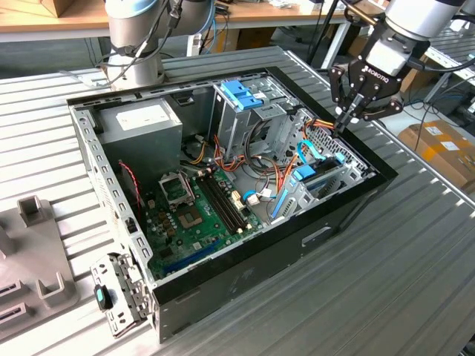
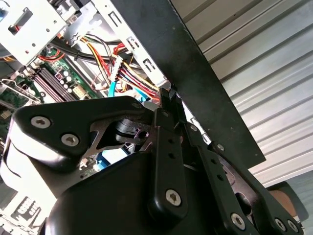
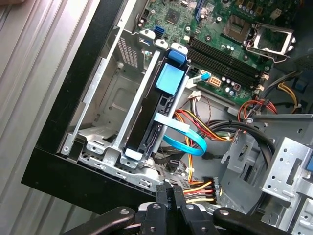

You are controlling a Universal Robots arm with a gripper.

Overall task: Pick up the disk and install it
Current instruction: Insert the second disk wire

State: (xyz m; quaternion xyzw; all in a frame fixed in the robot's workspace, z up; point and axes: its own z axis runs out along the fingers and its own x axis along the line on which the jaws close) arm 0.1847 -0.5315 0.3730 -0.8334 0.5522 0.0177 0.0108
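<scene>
Ribbed metal table [image 1: 415, 245], disk [image 3: 155, 110] seated lengthwise in bay, claw [image 1: 343, 124] closed above.

No legible text but ROBOTIQ on the gripper, seemingly (labels unreadable)

Open computer case [image 1: 245, 259] on the table [image 1: 415, 297]

Circuit board [image 1: 193, 219] on the case floor; disk [image 3: 155, 110] in the bay by the wall; gripper [image 1: 349, 117] above that wall.

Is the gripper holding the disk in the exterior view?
No. The gripper hangs above the open computer case with its fingertips nearly closed, while the disk sits in its bay.
</scene>
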